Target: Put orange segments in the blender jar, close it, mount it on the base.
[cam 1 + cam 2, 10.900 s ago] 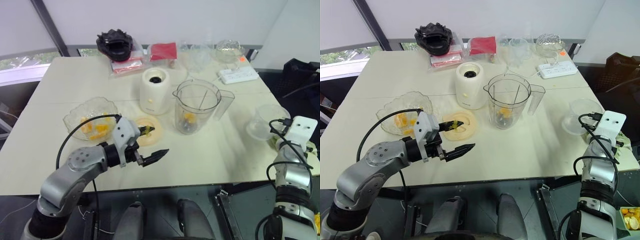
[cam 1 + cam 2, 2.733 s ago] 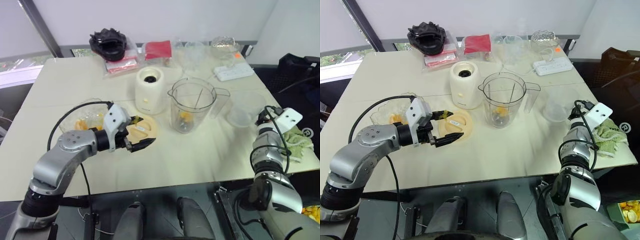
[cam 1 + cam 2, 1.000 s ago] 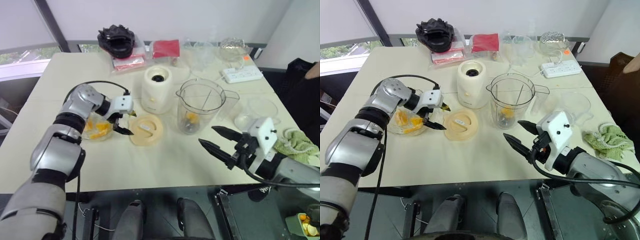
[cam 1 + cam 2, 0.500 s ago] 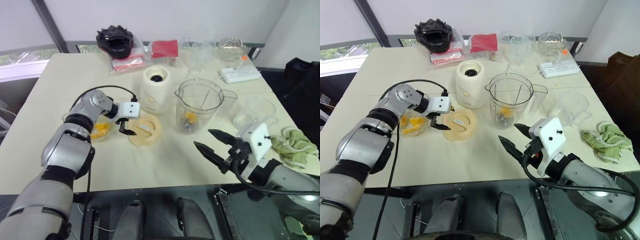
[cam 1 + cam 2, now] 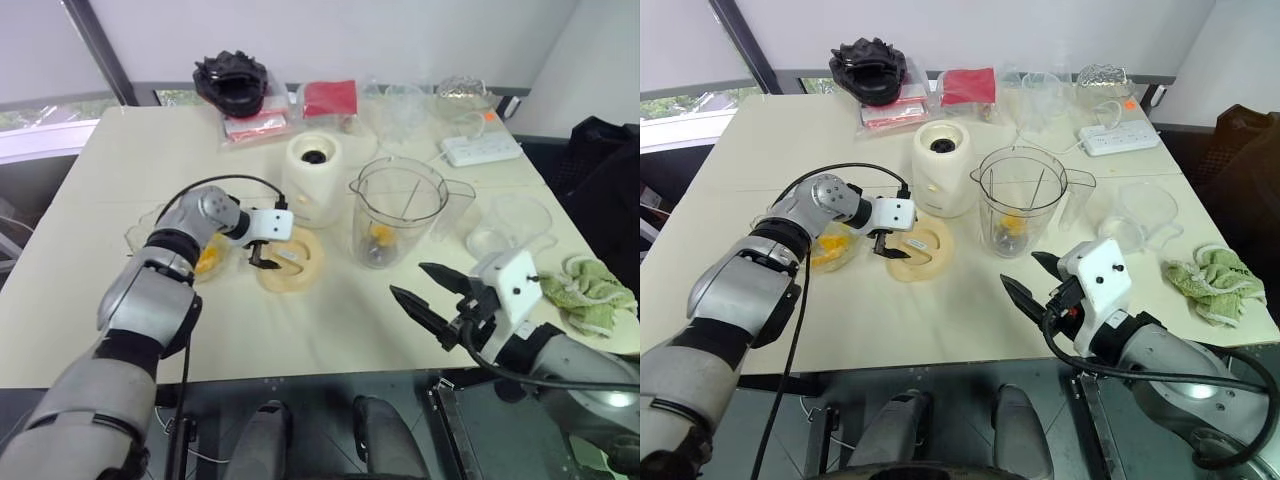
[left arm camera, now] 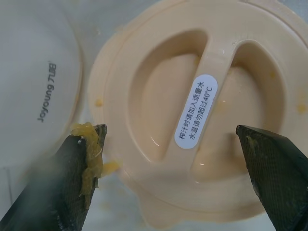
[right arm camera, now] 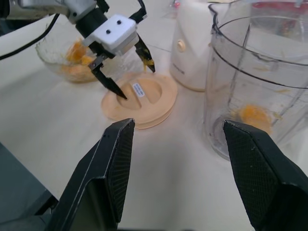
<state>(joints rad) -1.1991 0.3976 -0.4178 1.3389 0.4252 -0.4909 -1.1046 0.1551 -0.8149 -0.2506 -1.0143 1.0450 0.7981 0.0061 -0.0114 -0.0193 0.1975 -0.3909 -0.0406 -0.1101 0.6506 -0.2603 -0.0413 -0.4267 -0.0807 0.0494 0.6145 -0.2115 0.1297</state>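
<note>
We see the blender jar point(image 5: 395, 212) standing upright near the middle of the table point(image 5: 330, 320), uncovered, with a few orange segments point(image 7: 253, 114) lying at its bottom. Just beside it, toward the robot's left, stands the base point(image 5: 314, 180), apart from the jar. More orange pieces sit in a glass bowl point(image 5: 830, 248) further left. Between the bowl and the jar, the pale-yellow lid point(image 6: 197, 115) lies flat on the table, a white label on its grip bar. The left gripper point(image 5: 887, 243) hangs directly over this lid, its 2 fingers spread wide to either side of it and holding nothing; orange pulp clings to 1 fingertip point(image 6: 89, 144). The right gripper point(image 5: 428, 290) hovers above the table in front of the jar, its 2 fingers also apart and empty. A green cloth point(image 5: 590, 295) lies at the table's right edge.
</note>
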